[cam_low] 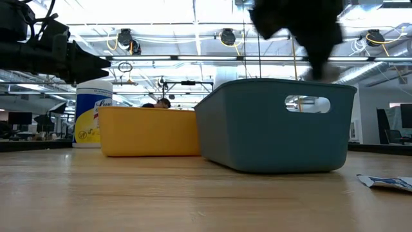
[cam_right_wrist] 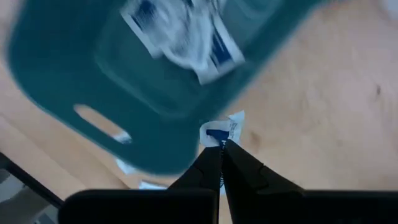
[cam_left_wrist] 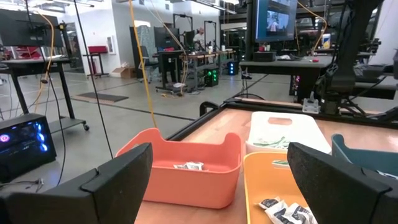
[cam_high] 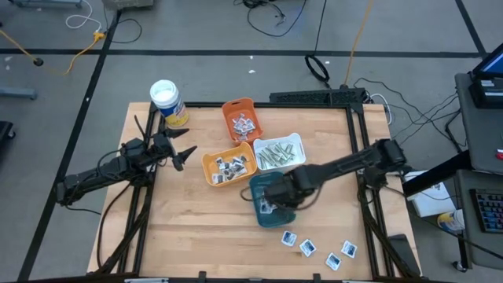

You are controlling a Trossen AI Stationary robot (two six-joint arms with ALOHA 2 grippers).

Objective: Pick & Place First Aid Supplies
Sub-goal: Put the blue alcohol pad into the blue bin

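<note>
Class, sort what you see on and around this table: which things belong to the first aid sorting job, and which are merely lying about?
Belongs to the job:
- loose sachets on the table
- sachet pinched by the right gripper
- teal tray
- yellow tray
- orange tray
- white tray

Lying about:
- canister
- left gripper, waiting open

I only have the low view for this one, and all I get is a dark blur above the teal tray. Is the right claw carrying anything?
Observer: Yes. The right wrist view shows the right claw shut on a white sachet with blue print, at the rim of the teal tray.
Operator: Is anything in that tray yet?
Observer: Yes, a few similar sachets already lie inside it.
</note>
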